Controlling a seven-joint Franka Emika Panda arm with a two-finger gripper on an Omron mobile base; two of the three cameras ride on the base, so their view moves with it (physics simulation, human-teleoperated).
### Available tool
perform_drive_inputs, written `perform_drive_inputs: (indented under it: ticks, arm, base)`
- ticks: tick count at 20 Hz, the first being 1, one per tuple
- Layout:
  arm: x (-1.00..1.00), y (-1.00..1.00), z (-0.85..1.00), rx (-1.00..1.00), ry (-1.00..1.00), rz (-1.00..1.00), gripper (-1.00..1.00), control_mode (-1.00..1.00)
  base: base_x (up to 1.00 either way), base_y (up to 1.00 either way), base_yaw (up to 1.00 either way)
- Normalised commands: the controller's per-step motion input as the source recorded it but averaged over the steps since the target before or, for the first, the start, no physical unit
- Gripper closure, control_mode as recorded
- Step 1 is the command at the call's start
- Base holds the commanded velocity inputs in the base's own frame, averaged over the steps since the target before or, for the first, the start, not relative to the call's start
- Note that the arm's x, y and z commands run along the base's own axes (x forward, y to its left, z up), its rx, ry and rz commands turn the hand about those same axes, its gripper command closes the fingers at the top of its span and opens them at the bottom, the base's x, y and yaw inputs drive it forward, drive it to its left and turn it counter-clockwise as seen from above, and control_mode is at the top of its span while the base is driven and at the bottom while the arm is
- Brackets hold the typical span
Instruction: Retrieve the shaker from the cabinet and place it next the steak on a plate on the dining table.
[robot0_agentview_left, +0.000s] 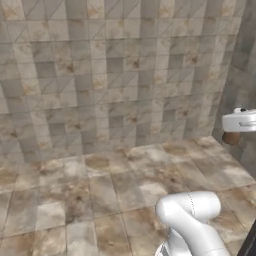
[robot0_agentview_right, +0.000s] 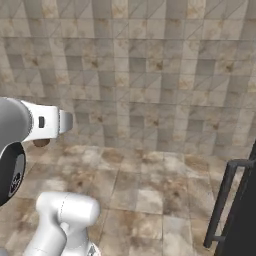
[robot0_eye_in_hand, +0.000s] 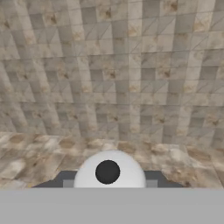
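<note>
Counting from left to right, the scene offers one tiled floor (robot0_agentview_left: 75, 190), one tiled wall (robot0_agentview_left: 110, 70), one robot arm (robot0_agentview_left: 192, 220), one gripper and one shaker, plus a single dark door with one bar handle (robot0_agentview_right: 220, 205) at the far right of the right base view.

In the left base view the white arm rises from the lower right, and the hand sticks in from the right edge, held level above the floor. Just under that hand a small brown stub of the shaker (robot0_agentview_left: 231, 138) pokes down. In the right base view the same hand reaches in from the left, and the shaker's (robot0_agentview_right: 41, 143) brown end shows below it again, touching the underside of the hand.

The hand view looks along the gripper (robot0_eye_in_hand: 108, 181) toward the wall and floor. The shaker (robot0_eye_in_hand: 109, 171) sits right between the two dark fingers (robot0_eye_in_hand: 61, 179), its white rounded top with a dark centre hole facing the camera and hiding most of the gap. The fingers press in against the shaker from either side, pinching it. It hangs clear of the floor, carried in the air.
</note>
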Motion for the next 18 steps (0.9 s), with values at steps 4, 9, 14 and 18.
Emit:
perform_drive_inputs:
  ticks: [4,9,14,18]
  arm:
    - [0.0,0.0,0.0,0.0,0.0,0.0,1.0,1.0]
    - [0.0,0.0,0.0,0.0,0.0,0.0,1.0,1.0]
    - [0.0,0.0,0.0,0.0,0.0,0.0,1.0,1.0]
    - [0.0,0.0,0.0,0.0,0.0,0.0,1.0,1.0]
  base:
    - [1.0,0.51,0.21]
    - [0.96,0.17,0.58]
    - [0.48,0.0,0.87]
    - [0.33,0.0,0.95]
